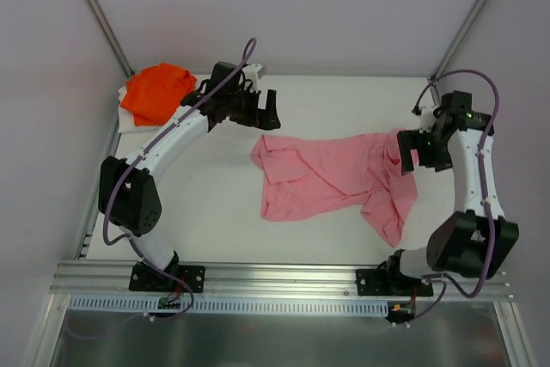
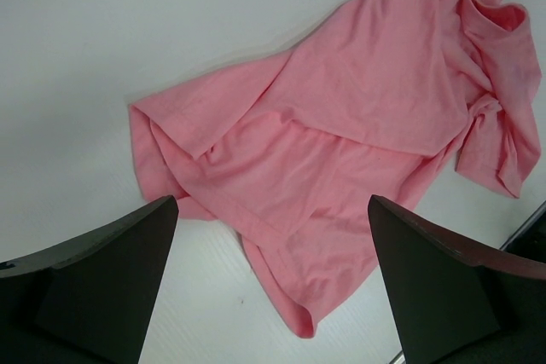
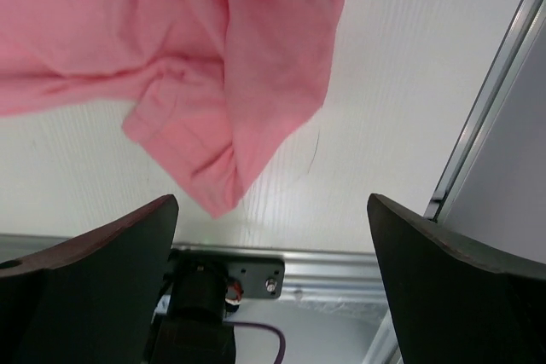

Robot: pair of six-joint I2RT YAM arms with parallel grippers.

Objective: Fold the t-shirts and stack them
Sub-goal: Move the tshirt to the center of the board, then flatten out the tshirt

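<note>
Top external: pink t-shirt lengthwise left-right

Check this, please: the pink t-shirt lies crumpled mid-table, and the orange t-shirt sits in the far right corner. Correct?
No. The top external view shows the orange t-shirt in the far left corner; the pink t-shirt does lie crumpled mid-table.

My left arm covered one edge of the orange t-shirt. The pink t-shirt ran off the top of both my wrist views.
</note>
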